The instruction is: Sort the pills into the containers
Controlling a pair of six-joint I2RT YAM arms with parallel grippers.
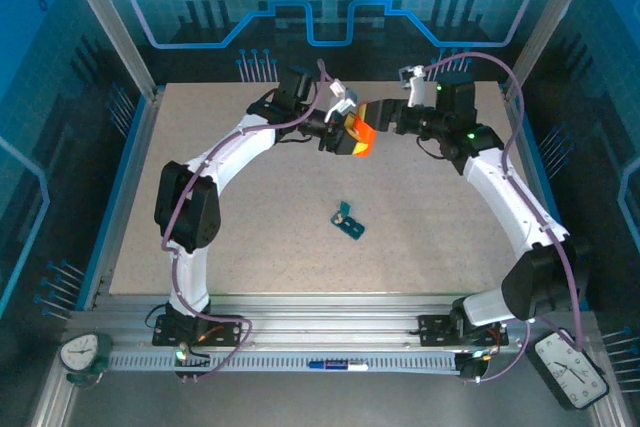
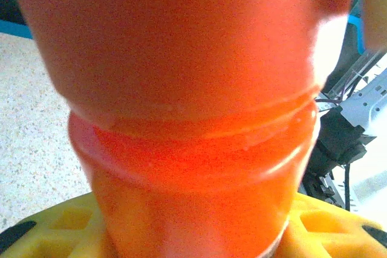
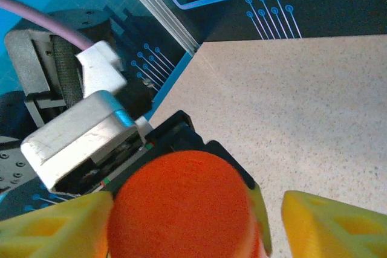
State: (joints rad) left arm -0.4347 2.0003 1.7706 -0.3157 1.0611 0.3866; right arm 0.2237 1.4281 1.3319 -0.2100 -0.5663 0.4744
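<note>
The bottle (image 1: 360,137), judged light and slick, is held mid-body in the left jaws; the right jaws are parted around its cap (image 3: 181,203).

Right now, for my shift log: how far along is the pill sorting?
Done: the orange bottle is off the table, clamped in the left gripper. In hand: the right gripper sits open around the cap, which is on. Left: uncapping and filling the teal pill box lying on the table.
</note>
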